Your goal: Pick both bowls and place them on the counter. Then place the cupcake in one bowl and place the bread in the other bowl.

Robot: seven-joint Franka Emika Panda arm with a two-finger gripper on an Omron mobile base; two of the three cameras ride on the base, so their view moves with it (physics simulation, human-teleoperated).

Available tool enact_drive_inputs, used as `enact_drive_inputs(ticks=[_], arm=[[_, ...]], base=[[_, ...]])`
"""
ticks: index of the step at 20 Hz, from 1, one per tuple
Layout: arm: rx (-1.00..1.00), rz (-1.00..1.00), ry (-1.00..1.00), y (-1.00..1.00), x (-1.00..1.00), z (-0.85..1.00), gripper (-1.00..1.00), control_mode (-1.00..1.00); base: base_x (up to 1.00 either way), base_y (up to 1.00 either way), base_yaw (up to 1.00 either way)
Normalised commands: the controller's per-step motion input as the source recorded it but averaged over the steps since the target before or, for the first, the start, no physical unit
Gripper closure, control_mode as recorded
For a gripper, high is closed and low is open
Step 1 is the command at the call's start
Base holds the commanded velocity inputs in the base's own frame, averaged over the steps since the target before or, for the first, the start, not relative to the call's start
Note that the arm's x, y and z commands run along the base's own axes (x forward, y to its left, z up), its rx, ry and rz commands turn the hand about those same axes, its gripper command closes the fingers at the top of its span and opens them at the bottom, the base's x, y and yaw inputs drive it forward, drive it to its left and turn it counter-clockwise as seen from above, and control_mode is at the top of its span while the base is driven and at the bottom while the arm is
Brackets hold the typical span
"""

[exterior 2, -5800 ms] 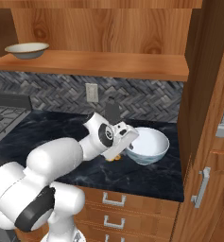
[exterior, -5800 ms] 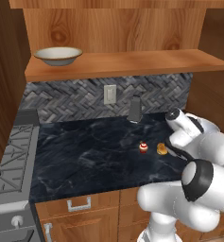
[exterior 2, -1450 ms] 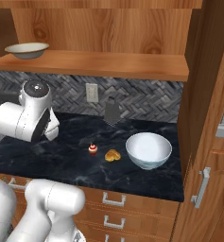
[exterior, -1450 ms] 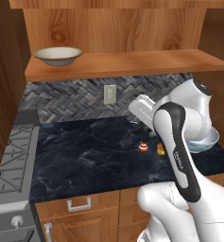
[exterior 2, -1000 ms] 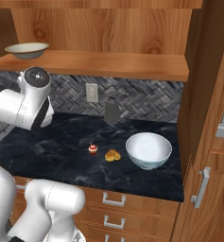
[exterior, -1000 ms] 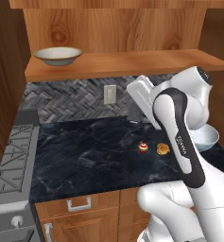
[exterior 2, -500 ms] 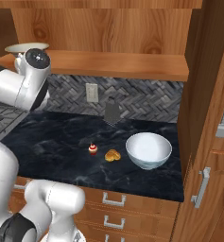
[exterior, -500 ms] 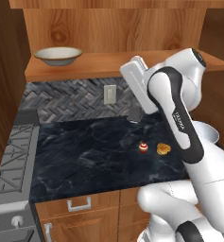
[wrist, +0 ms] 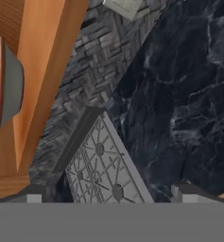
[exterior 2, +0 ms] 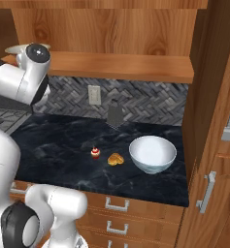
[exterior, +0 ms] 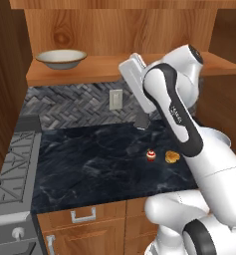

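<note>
Currently my end effector (wrist: 108, 196) is raised level with the wooden shelf (exterior: 99, 69), its jaws spread wide with nothing between them. Its two grey fingertips (wrist: 33, 194) show at the bottom of the hand view, well apart.

Landmark: the wall outlet (exterior: 116, 99) on the herringbone backsplash.

- Cream bowl (exterior: 61, 58): on the shelf, above and left of the outlet; in the hand view it appears edge-on (wrist: 8, 85).
- White bowl (exterior 2: 152, 153): upright on the black marble desk (exterior 2: 53, 140), below and well right of the outlet. Outer pattern too faint to confirm.
- Cupcake (exterior 2: 95, 153): on the desk, directly below the outlet, toward the front edge.
- Bread (exterior 2: 115, 159): just beside the cupcake, between it and the white bowl, touching neither.
- Stove grate (wrist: 101, 168): left of the outlet, at the desk's end.
</note>
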Motion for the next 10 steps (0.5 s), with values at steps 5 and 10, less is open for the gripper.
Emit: enact_drive_inputs(ticks=[5, 10], arm=[[0.0, 0.0, -0.07, 0.19, 0.43, 0.13, -1.0, -1.0], [0.0, 0.0, -0.04, 0.02, 0.45, 0.34, -1.0, -1.0]], base=[[0.0, 0.0, 0.0], [0.0, 0.0, 0.0]])
